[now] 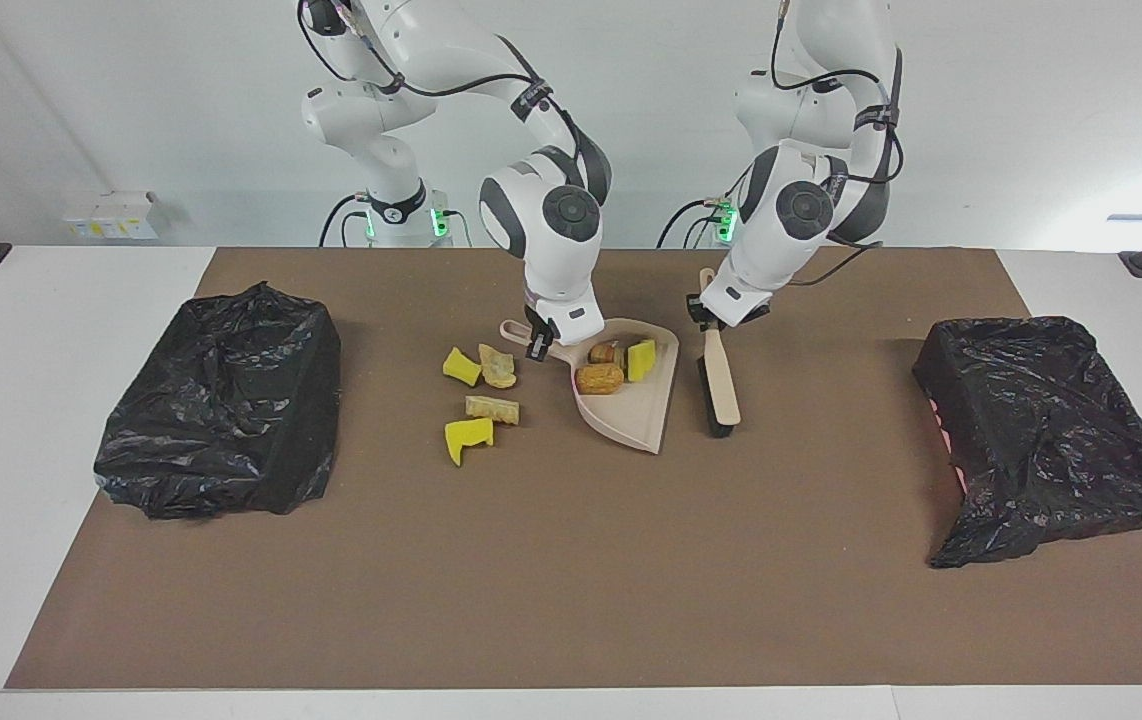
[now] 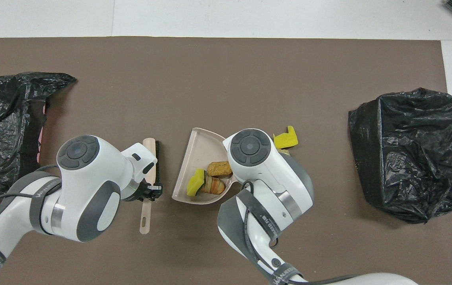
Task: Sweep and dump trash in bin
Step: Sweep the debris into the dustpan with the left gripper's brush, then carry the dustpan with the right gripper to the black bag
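Trash is shown in two groups on the brown mat. Three scraps, two brown lumps and one yellow chunk, lie inside the beige dustpan, near the mat's middle and toward its robot-side edge. Four further scraps, two yellow and two tan, lie on the mat just beside the dustpan, toward the right arm's end. The dustpan's handle is clamped by the right gripper. The handle of the beige brush is gripped by the left gripper, with the black bristles turned toward the dustpan and a gap left between the two. One black-bagged bin is seen at the right arm's end of the mat and another at the left arm's end.
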`<action>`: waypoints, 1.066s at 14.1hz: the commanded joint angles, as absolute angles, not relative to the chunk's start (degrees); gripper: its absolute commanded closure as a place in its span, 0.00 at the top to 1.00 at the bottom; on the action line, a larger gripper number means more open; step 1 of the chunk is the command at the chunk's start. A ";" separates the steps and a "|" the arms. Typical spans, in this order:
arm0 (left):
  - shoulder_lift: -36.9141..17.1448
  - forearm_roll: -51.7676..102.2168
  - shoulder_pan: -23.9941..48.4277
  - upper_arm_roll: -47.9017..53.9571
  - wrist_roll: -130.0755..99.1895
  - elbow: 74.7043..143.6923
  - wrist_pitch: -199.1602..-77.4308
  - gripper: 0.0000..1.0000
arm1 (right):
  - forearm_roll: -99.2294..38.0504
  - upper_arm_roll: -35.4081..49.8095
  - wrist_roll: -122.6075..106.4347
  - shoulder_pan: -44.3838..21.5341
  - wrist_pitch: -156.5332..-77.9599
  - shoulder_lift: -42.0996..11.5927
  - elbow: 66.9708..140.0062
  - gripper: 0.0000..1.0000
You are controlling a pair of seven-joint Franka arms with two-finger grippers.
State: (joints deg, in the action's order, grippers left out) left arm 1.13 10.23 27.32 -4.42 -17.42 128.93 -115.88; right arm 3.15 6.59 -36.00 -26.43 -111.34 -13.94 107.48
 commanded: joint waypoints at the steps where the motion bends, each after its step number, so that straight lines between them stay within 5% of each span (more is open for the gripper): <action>1: 0.62 6.69 25.49 -4.04 -18.10 128.32 -117.06 0.00 | 2.99 7.21 -35.94 -20.24 -107.68 -5.91 108.63 0.00; 8: 1.76 6.50 31.18 -3.52 -25.11 129.99 -118.83 0.00 | 3.16 6.86 -44.97 -4.08 -95.73 7.54 108.28 0.00; 15: 7.11 6.50 46.82 -3.25 -43.92 135.69 -123.29 0.00 | 8.68 6.68 -71.07 22.03 -93.34 9.75 108.98 0.00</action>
State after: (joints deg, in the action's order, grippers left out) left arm 2.57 7.53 42.50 -2.41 -38.79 130.68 -119.60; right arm 6.07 5.61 -65.07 16.71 -92.43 8.59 107.92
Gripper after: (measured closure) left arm 0.749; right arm 0.687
